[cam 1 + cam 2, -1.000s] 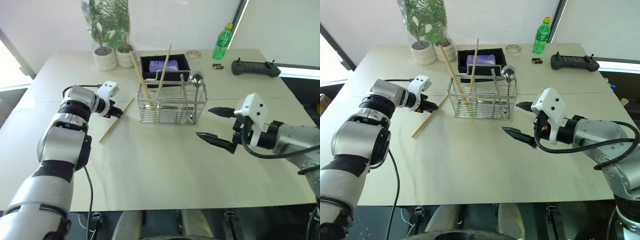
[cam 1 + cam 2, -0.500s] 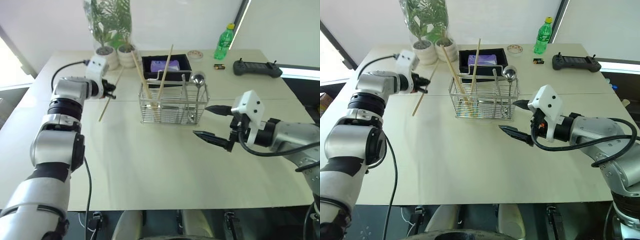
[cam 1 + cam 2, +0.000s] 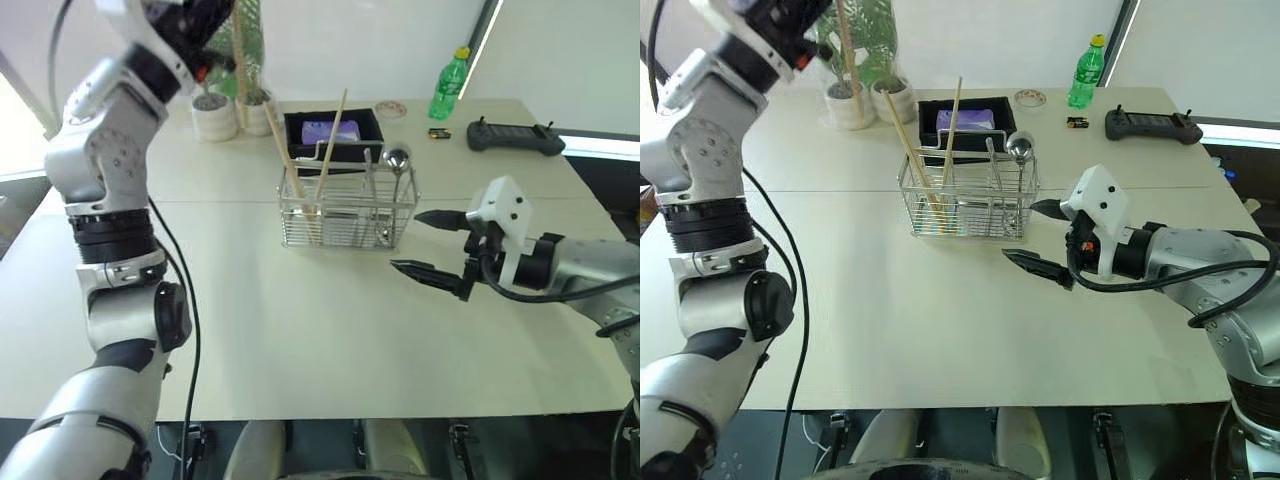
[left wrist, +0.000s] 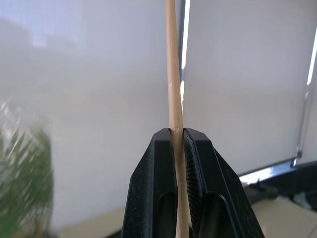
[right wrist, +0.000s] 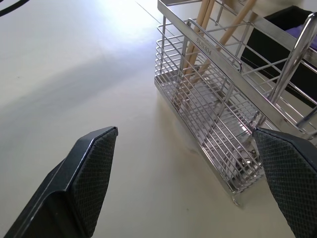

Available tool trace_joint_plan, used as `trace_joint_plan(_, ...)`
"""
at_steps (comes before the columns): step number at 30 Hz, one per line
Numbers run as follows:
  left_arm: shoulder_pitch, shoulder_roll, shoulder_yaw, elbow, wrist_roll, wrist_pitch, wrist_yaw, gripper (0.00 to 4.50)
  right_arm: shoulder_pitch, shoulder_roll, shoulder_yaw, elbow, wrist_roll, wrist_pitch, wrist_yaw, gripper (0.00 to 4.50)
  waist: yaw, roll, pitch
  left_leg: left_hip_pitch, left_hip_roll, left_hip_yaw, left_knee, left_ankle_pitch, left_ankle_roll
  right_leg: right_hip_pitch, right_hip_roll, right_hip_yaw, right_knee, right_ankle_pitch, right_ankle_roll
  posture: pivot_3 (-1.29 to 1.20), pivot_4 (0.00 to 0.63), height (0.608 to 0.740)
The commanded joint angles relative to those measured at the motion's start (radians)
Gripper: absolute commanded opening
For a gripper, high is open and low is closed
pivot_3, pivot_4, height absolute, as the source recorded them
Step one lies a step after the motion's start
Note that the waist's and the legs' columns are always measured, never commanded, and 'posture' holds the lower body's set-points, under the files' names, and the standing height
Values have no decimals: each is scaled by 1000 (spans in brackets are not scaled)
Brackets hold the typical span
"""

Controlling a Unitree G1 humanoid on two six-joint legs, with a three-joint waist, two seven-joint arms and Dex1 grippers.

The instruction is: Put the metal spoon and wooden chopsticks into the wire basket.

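A light, stiff wooden chopstick (image 4: 174,89) is gripped near its middle by the left pincer (image 4: 179,136), high up to the left of the wire basket (image 3: 345,212), while the right pincer (image 3: 432,246) is held open beside it.

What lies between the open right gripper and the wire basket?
Only bare tabletop between right gripper and wire basket, seen in both eye views.

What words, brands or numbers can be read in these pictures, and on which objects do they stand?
"SUS304": stamped along the top rail of the wire basket, read in the right wrist view.
Green bottle: it has a label, too small to read.
Purple packet in the black tray: no print can be made out.
Black controller: any markings are too small to read.
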Motion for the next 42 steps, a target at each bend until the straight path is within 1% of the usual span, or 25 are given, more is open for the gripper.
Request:
trace_joint_plan(1,-10,-31,-19,-95,-64,26,28,48,-7,0,-44,-23,17,2,-13,4500,-1,0,0,0,0,0,0,0,0,0,0,0,0,0,0,0,150,716)
trace_joint_plan(4,34,-76,-55,-130,-67,24,60,48,-1,1,-56,-26,27,7,-25,4500,-2,0,0,1,0,0,0,0,0,0,0,0,0,0,0,0,150,716)
trace_joint_plan(10,149,-134,-148,-101,8,-80,66,48,13,2,-81,-42,50,20,-45,4500,-3,0,0,1,0,1,0,0,0,0,1,1,0,0,0,0,150,716)
trace_joint_plan(17,193,-169,-196,-20,62,-178,55,48,9,7,-85,-38,56,15,-64,4500,0,0,0,1,0,1,0,0,0,1,1,1,-1,0,0,0,150,716)
trace_joint_plan(20,201,-183,-197,15,69,-207,54,48,7,12,-82,-41,62,14,-75,4500,0,0,0,1,0,1,0,0,0,1,1,1,-1,0,0,0,150,716)
trace_joint_plan(24,209,-195,-195,35,61,-214,47,1688,16,7,-84,-44,58,10,-80,4500,0,0,0,1,0,0,0,0,0,1,1,1,-1,0,0,0,150,716)
trace_joint_plan(25,210,-195,-194,36,58,-211,44,2282,19,4,-84,-44,55,8,-79,4500,0,0,0,1,0,0,0,0,0,1,1,1,-1,0,0,0,150,716)
trace_joint_plan(27,214,-192,-195,30,55,-197,40,3260,23,3,-85,-45,52,7,-79,4500,0,0,0,1,0,0,0,0,0,1,1,1,-1,0,0,0,150,716)
trace_joint_plan(28,217,-192,-194,24,49,-186,41,3905,24,3,-85,-44,52,6,-80,4500,-1,0,0,1,0,0,0,0,0,1,1,1,-1,0,0,0,150,716)
trace_joint_plan(29,220,-192,-192,19,44,-177,40,4339,23,3,-84,-43,52,6,-81,4500,-1,0,0,1,0,0,0,0,0,1,1,1,-1,0,0,0,150,716)
trace_joint_plan(32,239,-195,-196,-9,34,-168,38,4339,22,6,-82,-42,51,6,-83,4500,-1,0,0,1,0,0,0,0,0,1,1,1,-1,0,0,0,150,716)
trace_joint_plan(35,265,-162,-217,-66,26,-75,28,4339,46,-10,-81,-32,16,-17,-68,4500,-1,0,0,1,0,0,0,0,0,1,1,1,-1,0,0,0,150,716)
trace_joint_plan(37,290,-81,-243,-114,26,14,-19,4339,63,-31,-94,-4,-24,-42,-54,4500,-2,0,0,1,0,0,0,0,0,0,1,0,-1,0,0,0,150,716)
trace_joint_plan(39,318,28,-262,-168,11,98,-91,4339,71,-50,-121,32,-47,-62,-33,4500,-8,0,0,1,0,1,-1,0,0,0,1,1,-1,0,0,0,150,716)
trace_joint_plan(42,362,185,-271,-235,-4,161,-194,4339,78,-73,-143,80,-80,-95,-5,4500,-9,1,0,2,1,1,-2,0,0,0,2,1,0,0,-1,0,150,716)
